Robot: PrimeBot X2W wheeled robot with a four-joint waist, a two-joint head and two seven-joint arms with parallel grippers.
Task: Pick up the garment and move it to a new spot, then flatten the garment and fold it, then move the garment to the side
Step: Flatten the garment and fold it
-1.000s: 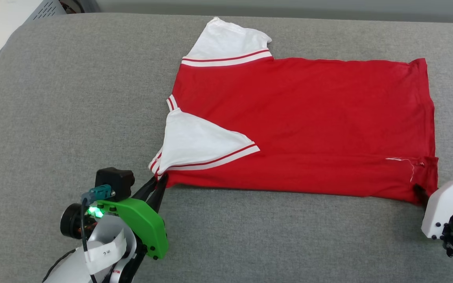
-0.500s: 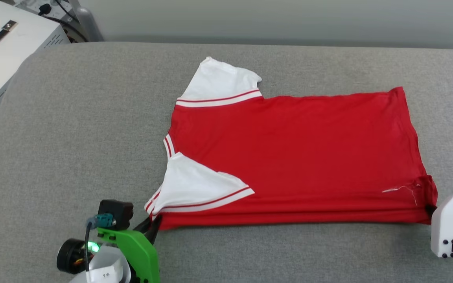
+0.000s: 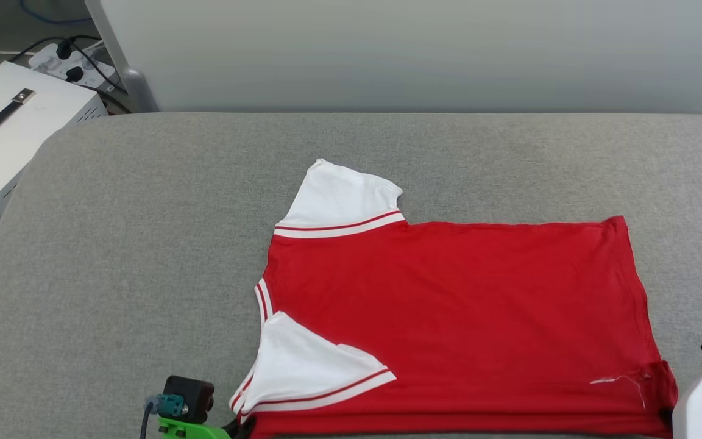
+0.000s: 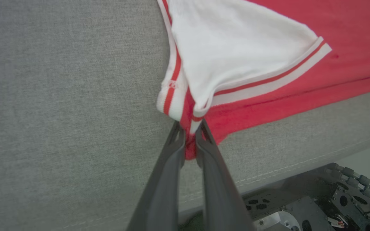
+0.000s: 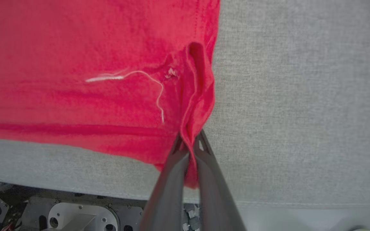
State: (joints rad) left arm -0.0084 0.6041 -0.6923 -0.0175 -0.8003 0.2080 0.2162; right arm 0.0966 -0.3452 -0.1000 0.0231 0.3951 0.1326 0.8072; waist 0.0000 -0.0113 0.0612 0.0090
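The garment point(image 3: 448, 317), a red T-shirt with white striped-trim sleeves, lies flat on the grey padded surface point(image 3: 144, 244), neck end to the left. One sleeve is folded over the body. My left gripper point(image 3: 238, 425) is shut on the near shoulder corner by the striped trim; in the left wrist view the fingertips point(image 4: 189, 130) pinch red and white cloth point(image 4: 236, 48). My right gripper point(image 3: 668, 417) is shut on the near hem corner; in the right wrist view its tips point(image 5: 189, 141) clamp a bunched fold of red cloth point(image 5: 92, 48) with a loose white thread.
A white box with a handle point(image 3: 3, 134) and a power strip point(image 3: 61, 58) stand off the surface at the far left. A pale wall panel runs along the back. The surface's near edge lies just under both grippers, with my base point(image 4: 300, 208) below it.
The right gripper has shut on the hem corner. Both grippers have drawn the garment toward the near edge. The head view has shifted, so more of the far side shows.
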